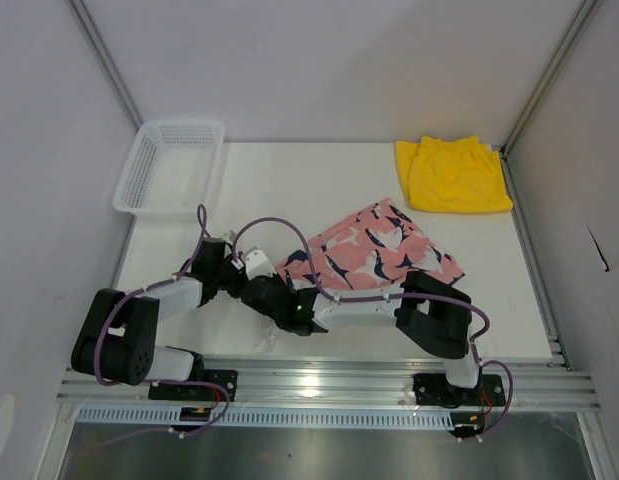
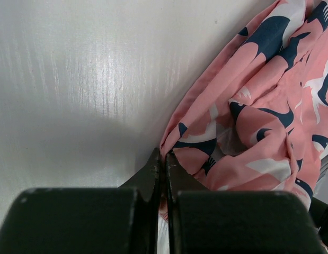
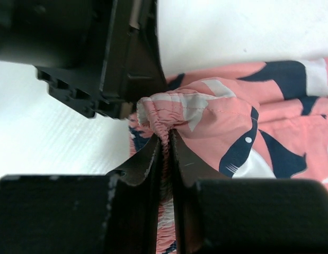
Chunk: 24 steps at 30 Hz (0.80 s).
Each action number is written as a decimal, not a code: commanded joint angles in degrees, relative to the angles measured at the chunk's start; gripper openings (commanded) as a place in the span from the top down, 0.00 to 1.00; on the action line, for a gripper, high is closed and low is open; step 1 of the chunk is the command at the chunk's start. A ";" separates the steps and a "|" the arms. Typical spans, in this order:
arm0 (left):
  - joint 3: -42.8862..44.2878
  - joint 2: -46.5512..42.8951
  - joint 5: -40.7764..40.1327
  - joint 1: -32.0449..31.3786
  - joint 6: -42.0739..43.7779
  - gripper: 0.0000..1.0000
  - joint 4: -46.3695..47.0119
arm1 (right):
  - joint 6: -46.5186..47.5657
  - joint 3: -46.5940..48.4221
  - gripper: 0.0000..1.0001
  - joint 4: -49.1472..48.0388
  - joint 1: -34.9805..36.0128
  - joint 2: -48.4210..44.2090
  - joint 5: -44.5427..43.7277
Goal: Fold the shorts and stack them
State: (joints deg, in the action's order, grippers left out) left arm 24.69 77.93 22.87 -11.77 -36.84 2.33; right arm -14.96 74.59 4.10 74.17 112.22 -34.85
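1. My left gripper [image 2: 164, 157] has its fingers pressed together on a thin edge of the pink shorts [image 2: 269, 121]. The cloth rises from the tips and spreads up and to the right of them. Bare white table [image 2: 73, 79] lies to their left.
2. My right gripper [image 3: 166, 140] is clamped on a gathered, puckered band of the same pair. The bunched fold bulges just above the fingertips, and the rest runs off to their right.
3. From the right wrist, my left gripper's black body sits just above and to the left of my right fingertips, close against the cloth.
4. The print on the pink pair is navy and white whale-like shapes.
5. From above, both grips sit close together at the near-left corner of the pink pair, which trails beyond and to the right of my fingers.
6. The yellow shorts [image 1: 454, 175] lie in a rough square far beyond and right of both grips, well apart from them.
7. A white mesh basket [image 1: 169, 165] stands beyond my left fingers, also well apart.
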 commanded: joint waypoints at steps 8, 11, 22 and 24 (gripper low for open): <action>-1.22 -0.68 -0.46 0.17 1.69 1.00 0.22 | -1.21 -1.90 0.87 -11.39 -1.40 3.17 5.58; -1.22 -0.32 0.42 0.69 1.51 1.00 0.57 | -1.91 -3.39 0.87 -13.23 -1.75 3.53 6.28; -1.92 -4.62 3.23 2.80 -1.30 0.78 -0.57 | -5.69 -8.58 0.88 -17.98 -4.21 4.93 12.08; -1.75 -7.17 1.83 2.98 -1.83 0.54 -1.89 | -5.87 -8.93 0.88 -18.77 -4.39 5.11 12.52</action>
State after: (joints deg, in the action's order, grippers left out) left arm 23.03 74.76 24.53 -9.32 -37.41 1.39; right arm -19.16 66.96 -12.27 70.37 115.37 -23.75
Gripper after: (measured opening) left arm 0.360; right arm 0.129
